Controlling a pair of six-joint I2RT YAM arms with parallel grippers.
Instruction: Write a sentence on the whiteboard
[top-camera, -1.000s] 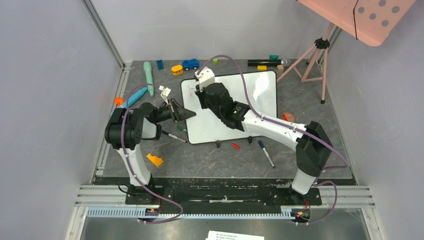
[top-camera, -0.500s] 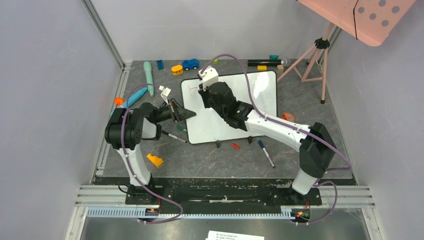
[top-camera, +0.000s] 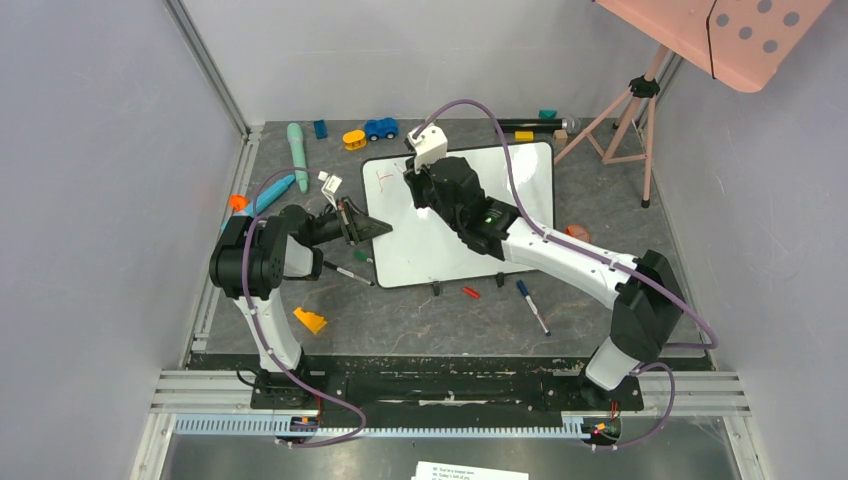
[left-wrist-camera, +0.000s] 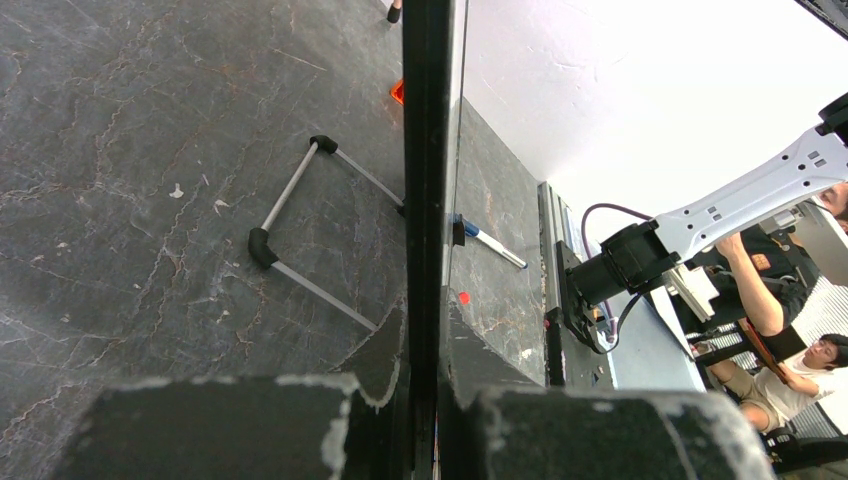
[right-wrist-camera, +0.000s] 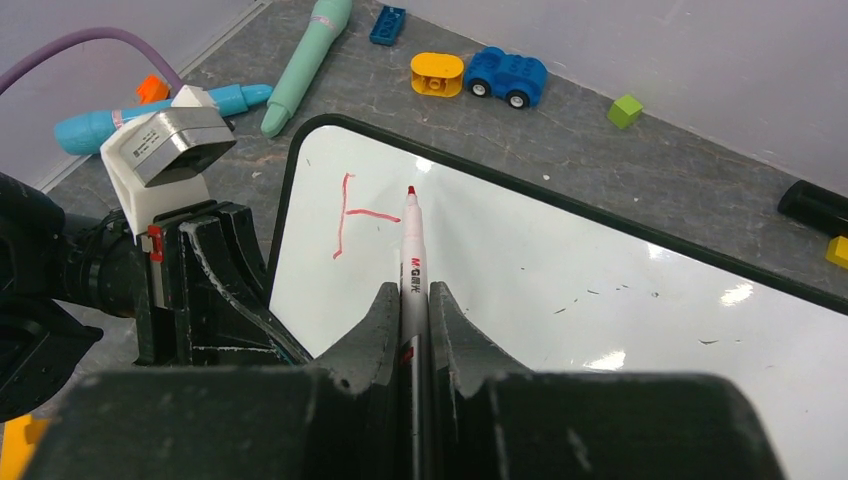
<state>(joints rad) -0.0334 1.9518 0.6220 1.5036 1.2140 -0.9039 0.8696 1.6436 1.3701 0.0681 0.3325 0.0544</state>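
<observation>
**Red marker poised at the top-left corner of the board**

The right arm reaches from its base at the near right edge diagonally across the whiteboard (top-camera: 520, 190), elbow out to the right and wrist over the board's far-left corner. The right gripper (right-wrist-camera: 408, 290) is clenched on a red marker (right-wrist-camera: 411, 250), which points away from the wrist with its tip at the right-hand end of a short red bar. Whether the tip touches the surface cannot be told.

The left arm is folded close to its base, its forearm pointing right. The left gripper (left-wrist-camera: 425, 330) is clamped on the board's left edge, the thin black rim running between its fingers.

The whiteboard stands propped up in the middle of the dark table (top-camera: 400, 320), slightly askew.

The marker's barrel carries print that reads roughly "M&G". Of the sentence (right-wrist-camera: 350, 215), the board bears one upright red stroke and a crossbar from it, like an unfinished "H".
</observation>
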